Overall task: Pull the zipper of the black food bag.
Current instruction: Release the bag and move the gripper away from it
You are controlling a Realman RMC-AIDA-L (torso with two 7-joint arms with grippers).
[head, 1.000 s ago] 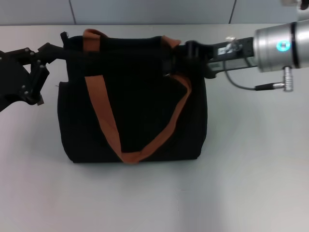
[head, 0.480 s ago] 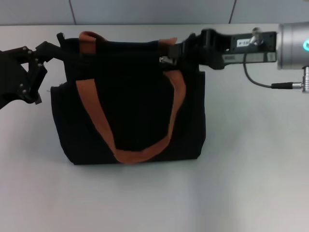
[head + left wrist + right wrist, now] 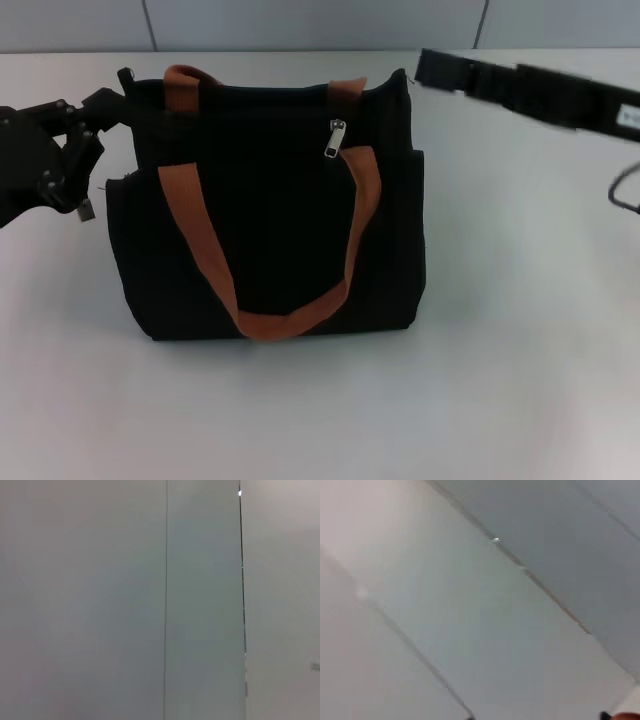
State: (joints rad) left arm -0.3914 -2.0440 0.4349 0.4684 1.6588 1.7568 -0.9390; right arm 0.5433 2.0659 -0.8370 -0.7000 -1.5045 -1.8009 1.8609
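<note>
The black food bag [image 3: 270, 230] stands upright in the middle of the table, with two orange-brown strap handles [image 3: 200, 250]. The silver zipper pull [image 3: 336, 138] hangs loose on the bag's upper front, right of centre. My left gripper [image 3: 115, 92] pinches the bag's upper left corner. My right gripper [image 3: 428, 68] is motion-blurred just off the bag's upper right corner, touching neither the bag nor the zipper. The wrist views show only pale panels.
The white table [image 3: 520, 330] runs all round the bag. A grey wall [image 3: 300, 22] stands behind it. The right arm's cable [image 3: 622, 190] hangs at the far right edge.
My right gripper let go of the zipper pull and drew back up and to the right. The pull now hangs free. The bag settled upright. The left gripper stayed put.
</note>
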